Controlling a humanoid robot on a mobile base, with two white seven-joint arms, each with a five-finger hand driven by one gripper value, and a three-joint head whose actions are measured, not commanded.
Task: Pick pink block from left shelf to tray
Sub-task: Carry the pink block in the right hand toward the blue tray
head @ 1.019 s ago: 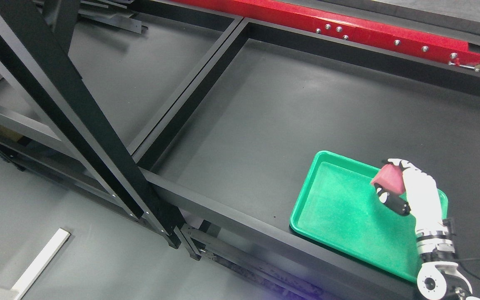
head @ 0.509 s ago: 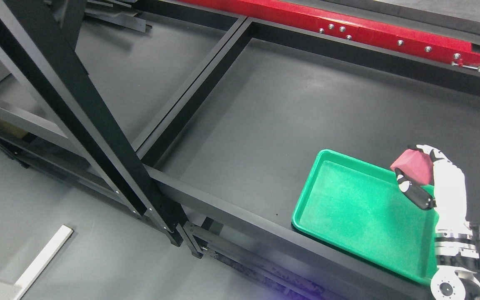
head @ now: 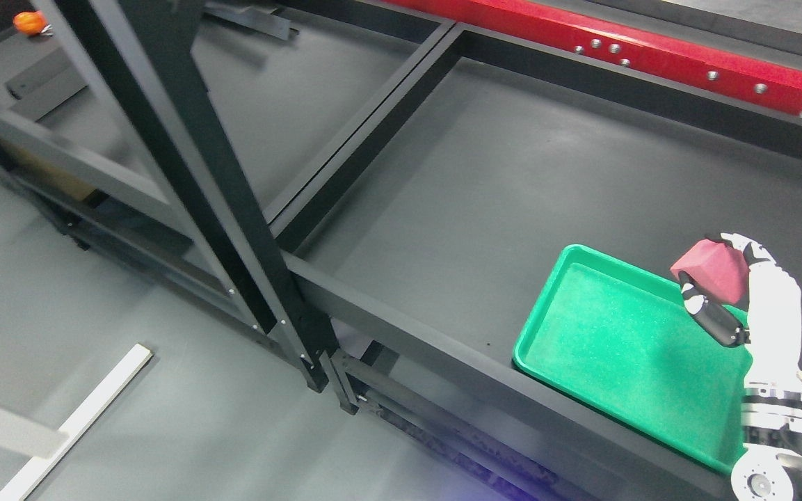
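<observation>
You are looking down on a dark grey shelf deck (head: 484,181) framed by black metal rails (head: 366,139), which split it into bays. A black upright post (head: 220,181) slants across the left of the picture. Along the far edge runs a red beam (head: 651,52) studded with bolts. Below lies a grey floor (head: 129,445) with a white strip (head: 74,421) on it (an orange object (head: 28,21) sits at the top left corner).

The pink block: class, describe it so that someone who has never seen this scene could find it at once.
Start at the shallow green plastic tray at the lower right of the dark grey shelf. Above the tray's far right corner, the robot's white right hand holds a small pink block with slanted faces. It is the only pink thing, distinct from the long red bar at the back.
</observation>
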